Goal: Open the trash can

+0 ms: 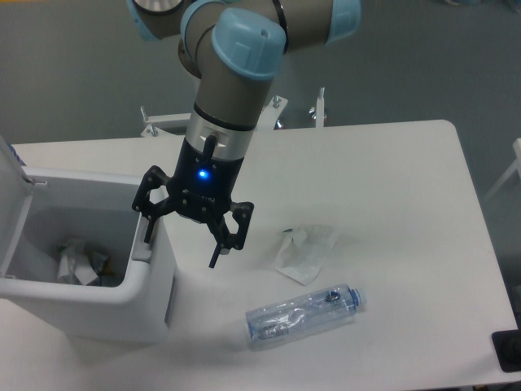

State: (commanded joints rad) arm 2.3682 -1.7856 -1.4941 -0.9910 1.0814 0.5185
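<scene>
White tabletop point(391, 171) fills most of the view, with grey floor behind it and some metal bracket legs point(317, 106) showing past its far edge. At the left end of the table stands the trash can point(98, 305), a white boxy bin with rounded corners. Its lid point(10, 171) stands swung up at the far left, only a sliver of it in view, and the inside is exposed, with crumpled paper scraps point(77, 262) lying at the bottom. The gripper point(181, 243) hangs over the bin's right rim, pointing down, a blue light glowing on its wrist. Its two black fingers are spread apart and hold nothing; the left-hand finger point(150, 228) sits at or just above the grey strip on the rim, though whether it touches cannot be told, and the other finger hangs over the table just beside the bin's right wall. To the right of the gripper lies a crumpled clear wrapper point(305, 251), and nearer the front edge a crushed clear plastic bottle point(303, 314) lies on its side
</scene>
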